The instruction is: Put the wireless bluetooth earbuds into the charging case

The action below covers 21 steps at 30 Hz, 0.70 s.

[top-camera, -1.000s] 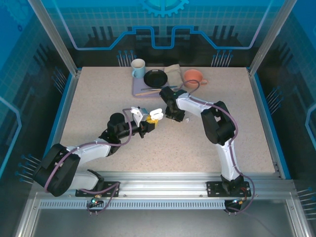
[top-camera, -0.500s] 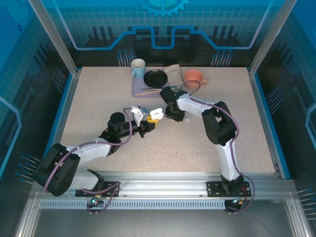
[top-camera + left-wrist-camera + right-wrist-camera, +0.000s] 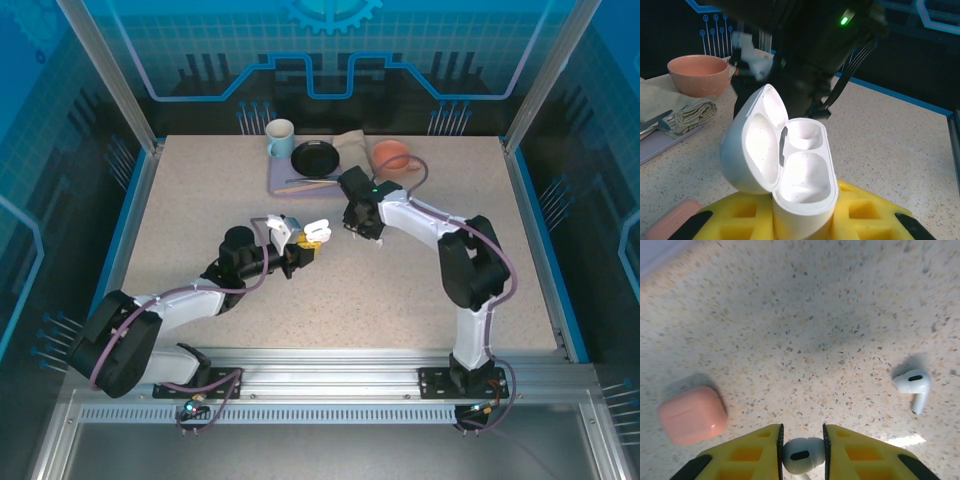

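The white charging case (image 3: 802, 185) stands upright with its lid hinged open to the left and both wells empty. My left gripper (image 3: 802, 222) is shut on its lower body between yellow fingers. From above, the case (image 3: 316, 231) sits just left of my right gripper (image 3: 357, 222). In the right wrist view, my right gripper (image 3: 801, 447) is shut on a white earbud (image 3: 801, 456), held above the table. A second white earbud (image 3: 912, 385) lies on the table to the right. The right arm (image 3: 815, 45) looms dark just behind the open case.
A closed salmon-pink case (image 3: 692, 414) lies on the table at the left. At the back stand a mug (image 3: 280, 138), a black dish (image 3: 315, 158) on a lavender tray (image 3: 283, 182), a folded cloth (image 3: 685, 112) and a pink bowl (image 3: 392, 155).
The right gripper has closed a little on the white earbud and risen. The right arm's elbow has swung out to the right. The left arm holds still.
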{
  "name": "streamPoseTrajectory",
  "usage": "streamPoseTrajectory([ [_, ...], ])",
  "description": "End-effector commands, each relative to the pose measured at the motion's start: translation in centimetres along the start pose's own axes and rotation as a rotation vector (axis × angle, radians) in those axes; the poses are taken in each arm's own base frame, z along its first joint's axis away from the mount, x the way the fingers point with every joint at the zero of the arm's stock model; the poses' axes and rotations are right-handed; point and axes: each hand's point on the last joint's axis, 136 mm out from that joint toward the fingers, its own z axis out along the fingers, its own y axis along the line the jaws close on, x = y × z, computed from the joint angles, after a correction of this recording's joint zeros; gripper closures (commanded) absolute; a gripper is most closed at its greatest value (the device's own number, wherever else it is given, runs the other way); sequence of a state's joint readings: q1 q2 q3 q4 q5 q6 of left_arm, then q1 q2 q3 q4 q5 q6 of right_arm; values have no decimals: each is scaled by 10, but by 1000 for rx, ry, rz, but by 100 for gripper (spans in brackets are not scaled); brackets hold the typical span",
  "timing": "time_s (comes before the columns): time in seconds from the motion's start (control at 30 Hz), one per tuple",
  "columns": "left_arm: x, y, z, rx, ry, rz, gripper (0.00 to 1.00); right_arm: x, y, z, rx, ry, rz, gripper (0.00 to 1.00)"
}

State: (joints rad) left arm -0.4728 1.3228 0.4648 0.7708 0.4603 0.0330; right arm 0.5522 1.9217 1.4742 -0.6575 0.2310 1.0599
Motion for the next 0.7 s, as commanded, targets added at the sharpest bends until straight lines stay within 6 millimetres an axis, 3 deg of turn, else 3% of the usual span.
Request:
streamPoseTrajectory([
  [0.0, -19, 4, -1, -16, -35, 42, 100, -18, 3, -31, -74, -68, 3, 75],
  [0.2, -21, 3, 1, -9, -27, 38, 100, -31, 12, -79, -182, -145, -29, 75],
  [0.4, -29, 1, 6, 18, -29, 36, 100, -43, 23, -140, -333, -252, -72, 75],
  [0.67, -50, -1, 14, 50, -61, 45, 100, -35, 56, -210, -582, -368, -172, 75],
])
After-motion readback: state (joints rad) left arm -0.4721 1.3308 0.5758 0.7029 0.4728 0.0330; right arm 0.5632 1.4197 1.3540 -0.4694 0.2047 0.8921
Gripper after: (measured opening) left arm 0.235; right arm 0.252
